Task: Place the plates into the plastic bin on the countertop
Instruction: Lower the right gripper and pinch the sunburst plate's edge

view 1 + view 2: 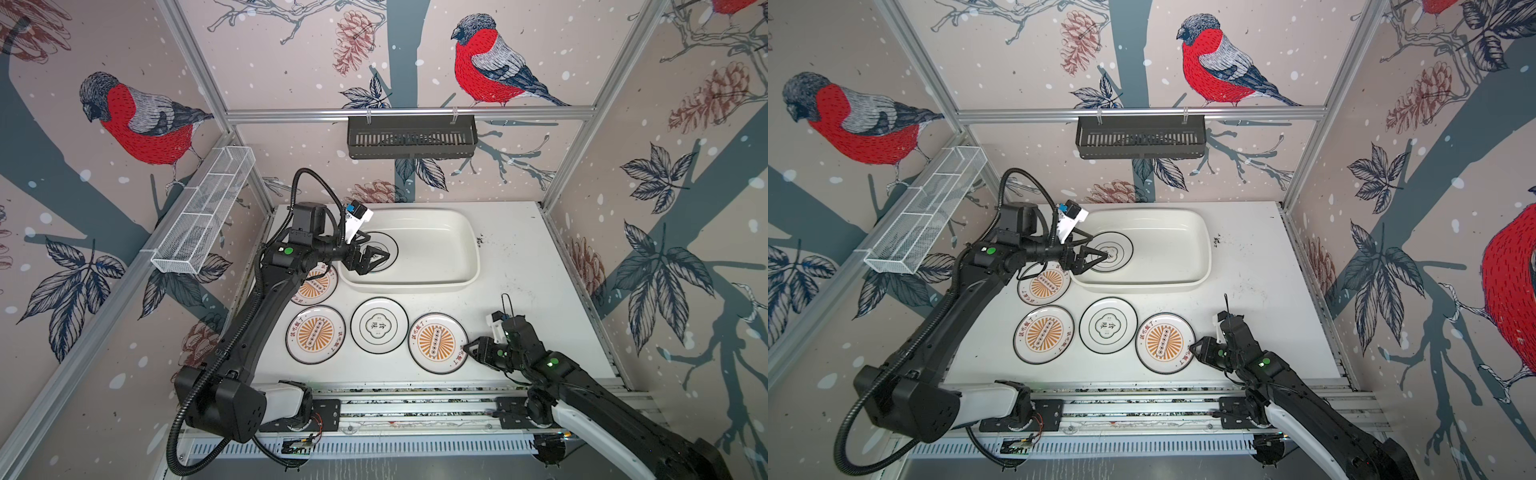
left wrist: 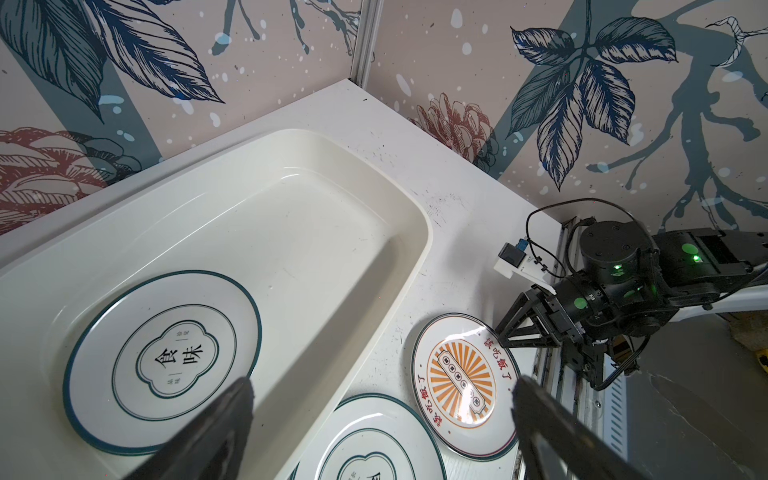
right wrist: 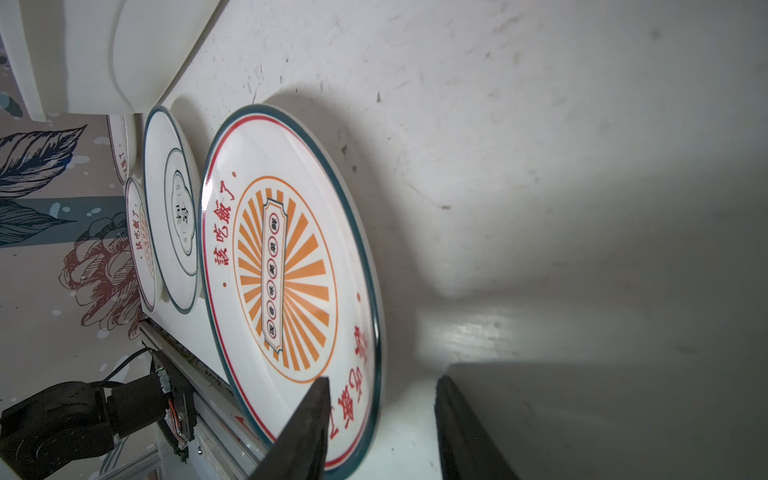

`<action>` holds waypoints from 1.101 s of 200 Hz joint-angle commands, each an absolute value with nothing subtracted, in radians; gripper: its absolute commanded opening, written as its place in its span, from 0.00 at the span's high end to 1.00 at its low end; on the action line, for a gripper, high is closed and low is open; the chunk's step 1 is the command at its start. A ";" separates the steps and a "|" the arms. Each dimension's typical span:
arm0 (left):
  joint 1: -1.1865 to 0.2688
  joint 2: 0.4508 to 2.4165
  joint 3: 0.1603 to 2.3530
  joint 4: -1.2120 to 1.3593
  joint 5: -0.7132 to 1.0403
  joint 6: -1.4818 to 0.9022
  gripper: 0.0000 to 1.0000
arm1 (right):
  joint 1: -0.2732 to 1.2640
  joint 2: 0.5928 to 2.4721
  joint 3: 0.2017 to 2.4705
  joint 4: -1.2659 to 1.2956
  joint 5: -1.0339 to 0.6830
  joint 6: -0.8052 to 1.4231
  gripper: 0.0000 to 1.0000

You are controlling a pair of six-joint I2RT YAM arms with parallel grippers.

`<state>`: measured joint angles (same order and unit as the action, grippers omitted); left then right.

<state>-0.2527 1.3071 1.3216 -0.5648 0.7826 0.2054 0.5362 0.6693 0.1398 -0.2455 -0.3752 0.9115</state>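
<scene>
Left claw [image 1: 376, 247] hangs over the left end of the plastic bin [image 1: 415, 286], jaws wide apart, holding nothing; one quatrefoil plate [image 2: 166, 357] lies flat on the bin floor just below. Bin sits at the worktop's [image 1: 519, 299] back edge. We count four plates outside it: a sunburst plate [image 1: 318, 291] by the bin's front-left corner, partly under the left arm [image 1: 257, 316], & a row of three nr the front edge, l. to r.: second sunburst plate [image 1: 315, 334], second quatrefoil plate [image 1: 379, 325], third sunburst plate [image 1: 437, 343]. Right claw [image 1: 469, 348] is at that last plate's right rim, twd the front-right corner; right wrist view shows its jaws part-way apart astride the rim, one finger [image 3: 307, 415] over the plate face, the other clear of the edge, not clamped.
</scene>
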 commanded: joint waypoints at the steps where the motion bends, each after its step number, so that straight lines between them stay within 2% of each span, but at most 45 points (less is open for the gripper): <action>1: -0.255 1.307 1.321 -0.554 0.796 0.207 0.04 | 0.540 0.701 0.146 -0.176 -0.395 0.896 0.58; 114: -0.255 1.305 1.309 -0.546 0.793 0.204 0.04 | 0.540 0.863 0.160 -0.080 -0.388 0.859 0.67; 220: -0.257 1.295 1.300 -0.537 0.799 0.201 0.04 | 0.505 0.878 0.150 -0.057 -0.389 0.853 0.79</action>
<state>-0.2550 1.3022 1.3010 -0.5575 0.7830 0.1944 0.5140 0.8776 0.1535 -0.0525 -0.3916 0.8627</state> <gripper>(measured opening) 0.960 0.213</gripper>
